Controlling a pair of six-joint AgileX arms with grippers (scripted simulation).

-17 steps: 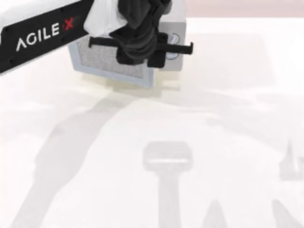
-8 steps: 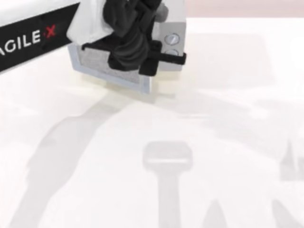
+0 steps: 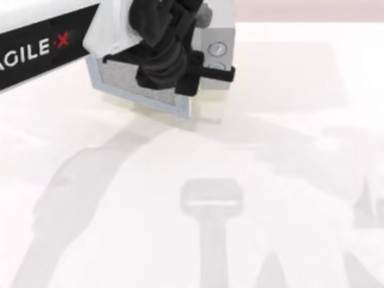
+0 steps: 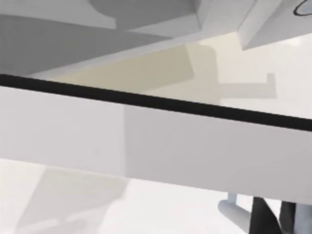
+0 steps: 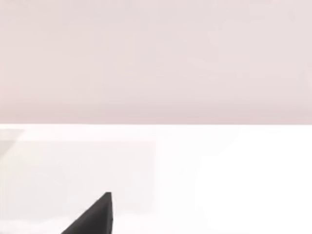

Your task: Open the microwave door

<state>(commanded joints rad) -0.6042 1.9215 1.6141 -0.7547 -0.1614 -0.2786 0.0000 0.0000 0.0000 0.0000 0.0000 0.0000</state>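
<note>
At the counter's far left edge, the left claw [image 3: 180, 84] covers the microwave door [image 3: 129, 84], slightly ajar from the microwave [image 3: 219, 36], probably to swing it; its grip cannot be told.

1 microwave [image 3: 219, 27], with 1 door [image 3: 141, 90] and 2 knobs [image 3: 216, 49]; 1 arm [image 3: 42, 48] in top view; 1 worktop [image 3: 270, 180].

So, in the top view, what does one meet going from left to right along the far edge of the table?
Left arm → door → left gripper → knobs → bare table. The right arm does not appear in this view.
</note>
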